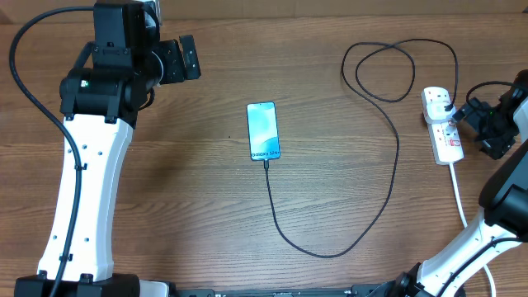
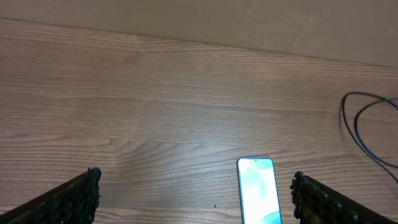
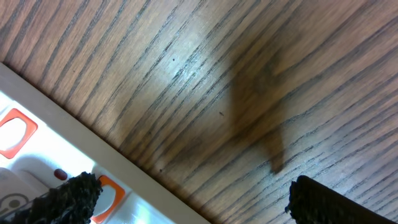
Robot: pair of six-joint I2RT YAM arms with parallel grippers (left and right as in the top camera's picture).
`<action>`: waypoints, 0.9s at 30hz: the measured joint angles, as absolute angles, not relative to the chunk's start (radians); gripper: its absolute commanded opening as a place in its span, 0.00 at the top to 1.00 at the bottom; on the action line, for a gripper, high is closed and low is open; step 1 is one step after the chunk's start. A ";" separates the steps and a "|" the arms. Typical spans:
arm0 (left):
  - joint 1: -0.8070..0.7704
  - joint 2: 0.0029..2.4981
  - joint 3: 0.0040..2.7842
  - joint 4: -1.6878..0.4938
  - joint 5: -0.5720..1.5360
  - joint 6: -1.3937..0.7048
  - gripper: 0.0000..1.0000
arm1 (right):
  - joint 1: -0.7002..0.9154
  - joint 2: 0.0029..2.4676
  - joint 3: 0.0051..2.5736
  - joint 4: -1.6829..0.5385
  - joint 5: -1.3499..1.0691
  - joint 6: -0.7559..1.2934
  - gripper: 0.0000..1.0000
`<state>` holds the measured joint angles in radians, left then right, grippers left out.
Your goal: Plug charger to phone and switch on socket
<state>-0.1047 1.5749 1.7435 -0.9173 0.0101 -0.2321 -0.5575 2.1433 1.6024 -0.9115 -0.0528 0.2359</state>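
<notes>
Wooden table (image 1: 330,165): brown top with a plain wood grain that runs left to right in the overhead view and fills nearly the whole frame.

Tan board (image 2: 205,22): plain and cardboard-like, beyond the table's far edge in the left wrist view. A faint slanted crease crosses it toward the table's right side.

Dark speck (image 1: 232,137): tiny, on the table top, just left of the table's centre.

Shadow (image 3: 258,106): soft dark patch on the table grain in the right wrist view, with pale glare (image 3: 186,62) beside it.
</notes>
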 measured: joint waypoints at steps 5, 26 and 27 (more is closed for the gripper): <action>-0.105 1.575 1.744 -0.917 0.010 -0.232 0.01 | -0.558 2.143 1.602 -0.912 -0.056 0.235 0.00; -0.105 1.575 1.744 -0.917 0.010 -0.232 0.00 | -0.568 2.136 1.605 -0.988 -0.105 0.206 0.00; -0.105 1.575 1.744 -0.917 0.010 -0.232 0.00 | -0.566 2.132 1.605 -1.000 -0.094 0.209 0.00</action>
